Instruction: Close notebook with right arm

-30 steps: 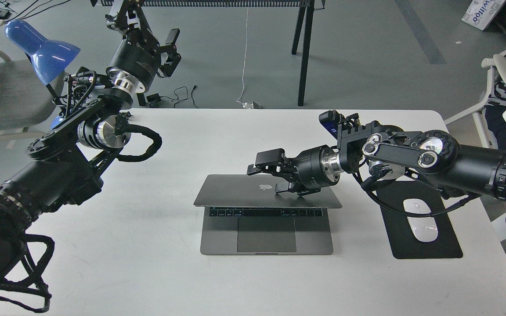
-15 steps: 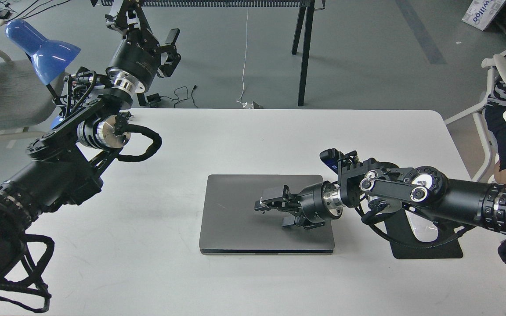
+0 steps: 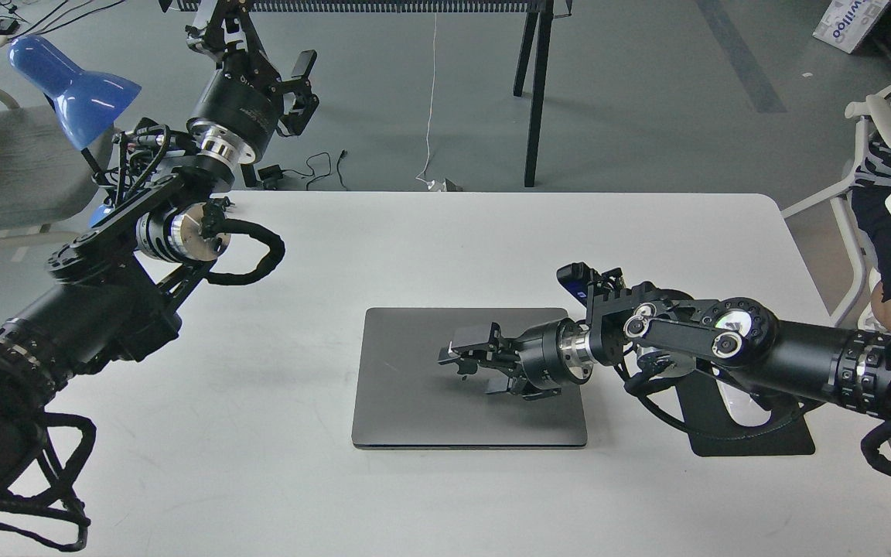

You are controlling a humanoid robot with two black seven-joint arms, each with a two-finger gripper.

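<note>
Right gripper (image 3: 467, 362) low over closed laptop (image 3: 414, 387), fingers wide open, holding nothing. Laptop flat at centre of white table (image 3: 337, 255). Left gripper (image 3: 291, 85) raised beyond table's far-left edge, fingers parted, empty.

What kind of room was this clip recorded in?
Probably an office or lab workspace: a white desk with a closed laptop and black mouse pad, a blue desk lamp, and grey chairs on a bare grey floor.
</note>
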